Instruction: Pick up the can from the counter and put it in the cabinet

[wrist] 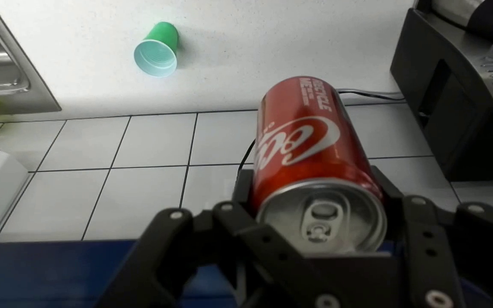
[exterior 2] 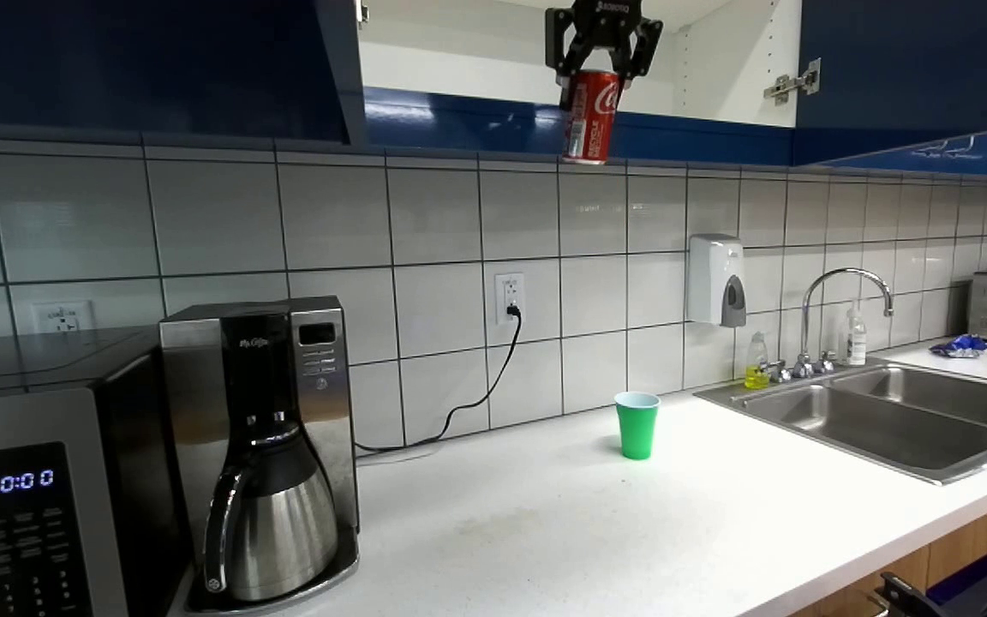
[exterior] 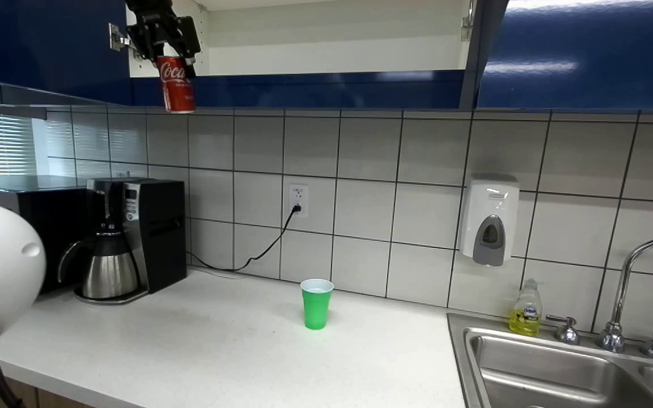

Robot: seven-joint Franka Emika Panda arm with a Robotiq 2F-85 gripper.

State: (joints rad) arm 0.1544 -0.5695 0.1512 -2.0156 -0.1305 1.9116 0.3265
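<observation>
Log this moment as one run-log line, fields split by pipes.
gripper: shut on can | can: held off counter, outside open cabinet | green cup: upright on counter | placement: not yet done

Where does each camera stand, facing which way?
Exterior view: near the steel sink, angled toward the black coffee maker; rounded white arm and black gripper show.
Exterior view: near the black microwave, angled toward the sink; gripper shows.
Wrist view: on the wrist, facing down at white tiles and counter; gripper shows.
All share the red cylindrical can.
</observation>
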